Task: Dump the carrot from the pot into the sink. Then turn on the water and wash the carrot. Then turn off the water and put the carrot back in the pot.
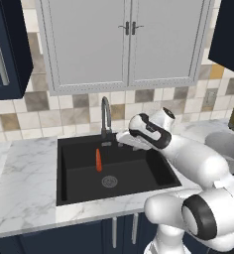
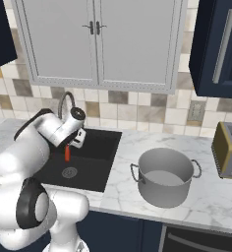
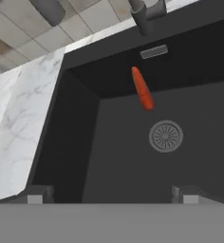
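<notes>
Carrot (image 3: 143,88) lies in the sink (image 1: 74,186), on the black floor near the back wall, just behind the drain (image 3: 166,136). Pot (image 2: 166,176) stands upright on the tabletop (image 2: 137,147) right of the basin, apparently emptied. Gripper (image 3: 111,194) hovers over the sink by the faucet (image 1: 106,115), fingers (image 3: 34,194) spread wide, grasping nothing. No stream visible. Judgement: dumping is done, and the hand's position suits turning on the water next.

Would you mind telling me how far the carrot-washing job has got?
Dumping looks done: the slim orange carrot lies in the matte-black sink, and the grey metal pot stands empty on the counter. The gripper hovers above the basin, jaws open. No water runs from the arched grey faucet; washing and returning remain.
</notes>
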Available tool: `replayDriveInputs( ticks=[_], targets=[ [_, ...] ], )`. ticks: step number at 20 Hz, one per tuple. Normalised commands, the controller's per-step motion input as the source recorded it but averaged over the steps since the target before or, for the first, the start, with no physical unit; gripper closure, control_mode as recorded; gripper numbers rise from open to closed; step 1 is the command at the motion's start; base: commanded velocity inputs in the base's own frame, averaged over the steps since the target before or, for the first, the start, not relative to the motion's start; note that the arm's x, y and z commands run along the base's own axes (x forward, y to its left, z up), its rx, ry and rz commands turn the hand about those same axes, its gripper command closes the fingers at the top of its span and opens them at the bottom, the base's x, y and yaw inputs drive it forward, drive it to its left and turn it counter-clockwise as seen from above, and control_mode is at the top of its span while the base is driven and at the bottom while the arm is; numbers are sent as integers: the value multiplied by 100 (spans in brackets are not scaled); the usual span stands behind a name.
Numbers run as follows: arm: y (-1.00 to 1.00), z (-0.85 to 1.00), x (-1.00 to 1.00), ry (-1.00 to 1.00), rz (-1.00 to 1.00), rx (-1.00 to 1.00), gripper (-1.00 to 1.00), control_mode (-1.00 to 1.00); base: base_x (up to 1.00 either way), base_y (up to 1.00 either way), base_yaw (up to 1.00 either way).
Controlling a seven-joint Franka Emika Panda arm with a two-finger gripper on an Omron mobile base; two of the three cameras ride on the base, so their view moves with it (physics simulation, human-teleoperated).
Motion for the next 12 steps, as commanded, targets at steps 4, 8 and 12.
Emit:
replayDriveInputs(
  ticks=[4, 8, 12],
  targets=[
    [89, 0, 0, 0, -8, -12, -100, -100, 0, 0, 0],
    [53, 0, 5, 0, -10, -13, -100, -100, 0, 0, 0],
    [21, 0, 20, 0, -12, -9, -100, -100, 0, 0, 0]
  ],
)
